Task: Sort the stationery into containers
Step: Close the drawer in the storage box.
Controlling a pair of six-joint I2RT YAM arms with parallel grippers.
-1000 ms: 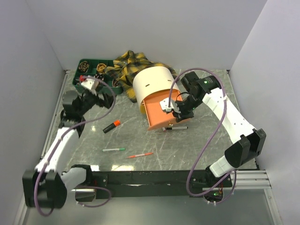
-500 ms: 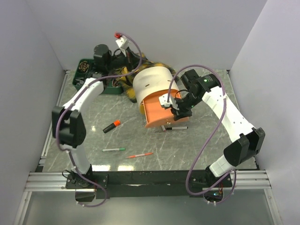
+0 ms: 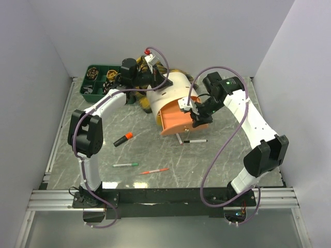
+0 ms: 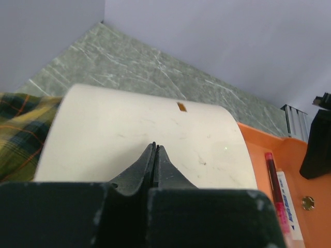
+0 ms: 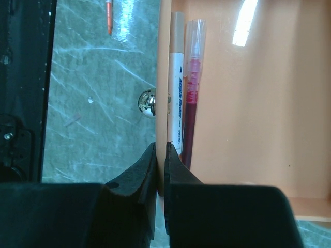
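So, right gripper (image 5: 160, 150) pinching orange tray (image 5: 238, 103) wall, tray pulled out; left gripper (image 4: 155, 154) closed, empty, over drum (image 4: 129, 129); next probably fetch loose pen (image 3: 125, 165), needs jaws reopened.

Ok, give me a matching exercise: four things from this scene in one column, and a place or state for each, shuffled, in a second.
1 highlighter
2 orange tray
3 left end effector
4 plaid cloth

A shut, empty, by the cream drum
B loose on the table
C bunched behind the drum
D wall pinched by the right end effector

Pairs: 1-B, 2-D, 3-A, 4-C
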